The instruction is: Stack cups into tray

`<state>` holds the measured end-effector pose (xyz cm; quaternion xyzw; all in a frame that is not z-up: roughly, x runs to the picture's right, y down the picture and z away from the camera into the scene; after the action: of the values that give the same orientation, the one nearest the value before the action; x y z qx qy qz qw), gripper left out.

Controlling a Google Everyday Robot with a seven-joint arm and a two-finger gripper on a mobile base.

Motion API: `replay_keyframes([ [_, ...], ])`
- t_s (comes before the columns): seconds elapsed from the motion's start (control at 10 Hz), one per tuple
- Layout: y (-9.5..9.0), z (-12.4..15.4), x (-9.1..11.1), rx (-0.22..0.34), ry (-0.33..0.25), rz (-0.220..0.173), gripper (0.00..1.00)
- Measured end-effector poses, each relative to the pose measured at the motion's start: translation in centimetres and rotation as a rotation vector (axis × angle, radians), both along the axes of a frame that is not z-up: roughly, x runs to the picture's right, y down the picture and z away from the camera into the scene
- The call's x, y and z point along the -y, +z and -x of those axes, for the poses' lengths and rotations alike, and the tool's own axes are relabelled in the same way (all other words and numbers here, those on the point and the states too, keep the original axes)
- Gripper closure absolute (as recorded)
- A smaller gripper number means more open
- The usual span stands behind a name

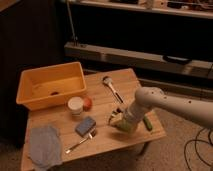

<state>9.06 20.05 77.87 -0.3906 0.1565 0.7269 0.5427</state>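
The yellow-orange tray (46, 101) stands at the back left of the wooden table. A small dark shape (55, 93), maybe the dark brown cup, lies on its floor. A white cup (76, 105) stands just in front of the tray's right corner. The translucent green cup (125, 126) sits near the table's front right. My gripper (119, 119) is down at this green cup, right against its left side and top, and partly hides it.
An orange fruit (88, 103) touches the white cup's right side. A blue sponge (85, 125), a fork (80, 143) and a grey cloth (44, 146) lie at the front left. A long-handled utensil (113, 91) lies mid-table. A green object (147, 123) lies by the right edge.
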Motion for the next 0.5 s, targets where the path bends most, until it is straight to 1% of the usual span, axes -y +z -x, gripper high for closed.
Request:
replay_keyframes([
  [0.5, 1.03, -0.37, 1.08, -0.057, 0.034, -0.024, 0.20],
])
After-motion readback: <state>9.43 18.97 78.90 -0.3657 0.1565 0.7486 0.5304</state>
